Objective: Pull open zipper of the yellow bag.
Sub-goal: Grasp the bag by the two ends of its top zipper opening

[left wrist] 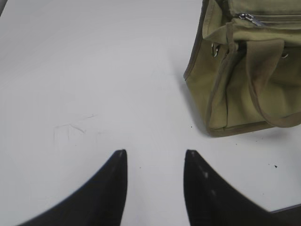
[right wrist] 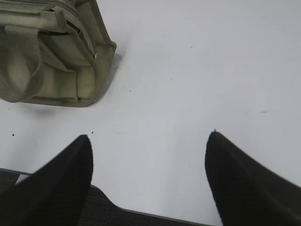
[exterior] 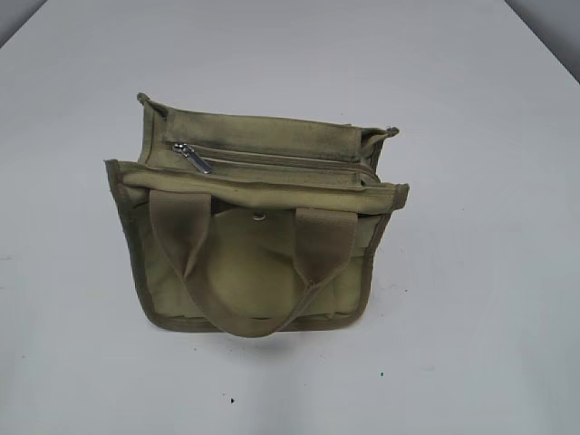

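The yellow bag point(exterior: 254, 227) stands upright in the middle of the white table, its two webbing handles drooping over the front. Along its top runs the zipper point(exterior: 281, 161), closed, with the silver pull tab point(exterior: 193, 158) at the left end. In the left wrist view the bag point(left wrist: 244, 80) is at upper right and the pull tab point(left wrist: 249, 19) shows near the top edge. My left gripper point(left wrist: 155, 153) is open over bare table, left of the bag. In the right wrist view the bag point(right wrist: 51, 52) is at upper left. My right gripper point(right wrist: 149, 136) is wide open, off to the bag's right.
White table point(exterior: 471, 299) lies all round the bag. A small round metal snap point(exterior: 260, 216) sits on the bag's front. The table's near edge point(right wrist: 141, 214) shows under the right gripper. Neither arm appears in the exterior view.
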{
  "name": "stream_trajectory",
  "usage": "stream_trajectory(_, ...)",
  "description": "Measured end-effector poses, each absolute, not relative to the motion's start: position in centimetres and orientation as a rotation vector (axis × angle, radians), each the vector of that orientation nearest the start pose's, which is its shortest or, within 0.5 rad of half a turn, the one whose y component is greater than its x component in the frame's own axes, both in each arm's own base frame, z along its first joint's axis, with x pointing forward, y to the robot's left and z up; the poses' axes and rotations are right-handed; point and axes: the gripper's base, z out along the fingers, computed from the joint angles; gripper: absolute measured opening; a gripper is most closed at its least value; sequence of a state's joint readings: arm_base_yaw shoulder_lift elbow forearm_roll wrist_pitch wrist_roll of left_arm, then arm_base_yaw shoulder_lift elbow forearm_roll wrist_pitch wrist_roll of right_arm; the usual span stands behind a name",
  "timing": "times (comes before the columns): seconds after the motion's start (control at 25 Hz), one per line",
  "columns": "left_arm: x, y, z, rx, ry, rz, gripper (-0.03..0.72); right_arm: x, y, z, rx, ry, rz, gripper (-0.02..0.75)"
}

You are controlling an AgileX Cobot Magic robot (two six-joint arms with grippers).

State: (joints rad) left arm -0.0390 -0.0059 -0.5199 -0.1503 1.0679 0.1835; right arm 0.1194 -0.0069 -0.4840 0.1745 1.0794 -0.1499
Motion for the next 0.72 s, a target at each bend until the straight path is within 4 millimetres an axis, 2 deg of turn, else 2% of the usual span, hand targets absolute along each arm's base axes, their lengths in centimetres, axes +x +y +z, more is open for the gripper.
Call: stream_trajectory(0.72,-0.94,-1.16,28.29,0.234,2.004,-0.087,0.312,-0.72,1.32,27.23,-0.286,2.045,0.191,0.576)
